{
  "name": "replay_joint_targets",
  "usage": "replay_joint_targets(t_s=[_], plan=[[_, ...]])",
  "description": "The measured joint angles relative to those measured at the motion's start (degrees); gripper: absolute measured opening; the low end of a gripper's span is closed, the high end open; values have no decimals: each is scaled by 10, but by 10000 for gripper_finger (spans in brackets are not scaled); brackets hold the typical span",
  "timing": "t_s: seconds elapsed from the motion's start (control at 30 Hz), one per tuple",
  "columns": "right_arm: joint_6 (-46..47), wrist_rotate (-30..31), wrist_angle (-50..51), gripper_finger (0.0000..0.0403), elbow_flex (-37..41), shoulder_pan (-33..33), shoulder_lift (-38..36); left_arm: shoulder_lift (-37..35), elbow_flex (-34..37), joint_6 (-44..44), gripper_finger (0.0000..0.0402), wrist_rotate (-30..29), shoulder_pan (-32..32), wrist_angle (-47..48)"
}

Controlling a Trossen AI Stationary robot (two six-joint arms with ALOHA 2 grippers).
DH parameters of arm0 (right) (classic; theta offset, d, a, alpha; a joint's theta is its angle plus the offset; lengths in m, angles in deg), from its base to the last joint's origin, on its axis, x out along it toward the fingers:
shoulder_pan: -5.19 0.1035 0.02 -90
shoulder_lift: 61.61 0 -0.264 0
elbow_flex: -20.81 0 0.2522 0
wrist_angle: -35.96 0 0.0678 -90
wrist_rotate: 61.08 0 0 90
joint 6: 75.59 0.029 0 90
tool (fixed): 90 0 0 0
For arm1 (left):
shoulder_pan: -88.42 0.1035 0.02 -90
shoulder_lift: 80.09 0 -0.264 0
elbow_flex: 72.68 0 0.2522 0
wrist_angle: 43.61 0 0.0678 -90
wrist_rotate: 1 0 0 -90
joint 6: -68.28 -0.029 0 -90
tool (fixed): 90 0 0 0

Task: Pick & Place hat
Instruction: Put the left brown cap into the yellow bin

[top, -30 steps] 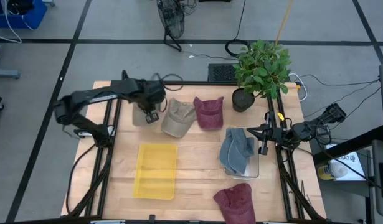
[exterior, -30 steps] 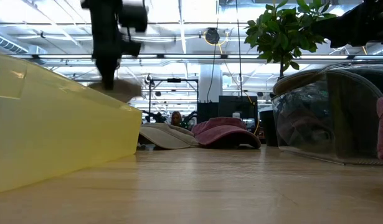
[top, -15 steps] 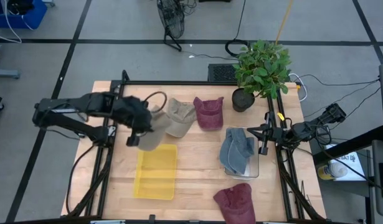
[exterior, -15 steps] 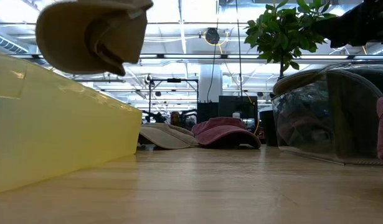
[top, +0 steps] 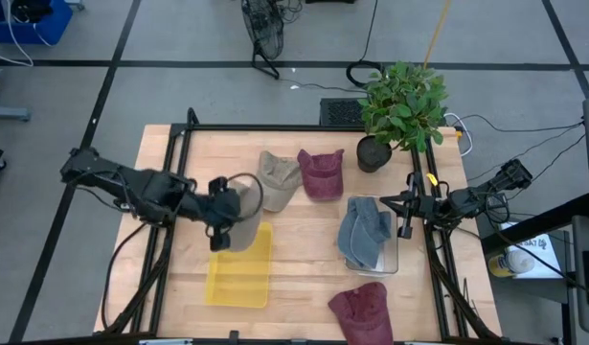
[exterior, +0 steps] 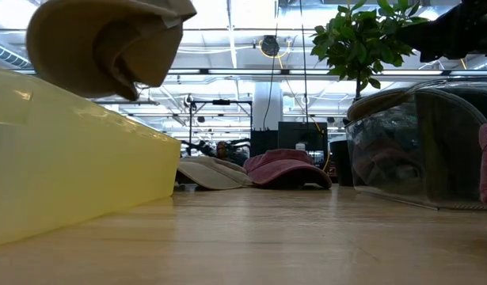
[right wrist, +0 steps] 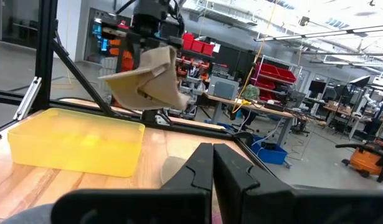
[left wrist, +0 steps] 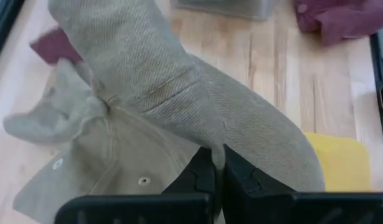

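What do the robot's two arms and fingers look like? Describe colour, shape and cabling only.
Both arms are dark, nearly black, built of slim jointed segments. The left arm trails a black cable looping near its wrist. The left gripper and right gripper each end in two blocky, angular black fingers.

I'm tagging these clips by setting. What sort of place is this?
Most likely a robotics lab or workshop. The wooden table stands in a black metal frame on a grey floor marked with tape; cables trail beside it, and behind are workbenches, red storage bins and an orange shop vacuum.
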Motion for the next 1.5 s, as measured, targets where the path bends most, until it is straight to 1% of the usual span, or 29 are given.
replay_joint_targets(t_s=[0.13, 0.27, 0.4, 0.5, 0.63, 1.0, 1.17, 1.33, 1.5], plan=[[1, 0, 1, 0, 0, 0, 0, 38, 0, 67, 5, -19, -50, 0], [1, 0, 1, 0, 0, 0, 0, 85, 0, 135, 7, -19, -93, 0], [-13, 0, -3, 0, 0, 0, 0, 130, 0, 194, 4, -22, -120, -1], [-17, 0, -3, 0, 0, 0, 0, 159, 0, 228, 8, -26, -128, -9], [-31, 0, -6, 0, 0, 0, 0, 192, 0, 240, 4, -24, -133, -14], [-49, 0, -11, 0, 0, 0, 0, 244, 0, 268, 10, -4, -130, -20], [-49, 0, -10, 0, 0, 0, 0, 274, 0, 267, 5, 34, -121, -17], [-46, 0, -10, 0, 0, 0, 0, 293, 0, 267, 28, 59, -114, -18], [-45, 0, -10, 0, 0, 0, 0, 294, 0, 265, 46, 62, -109, -17]])
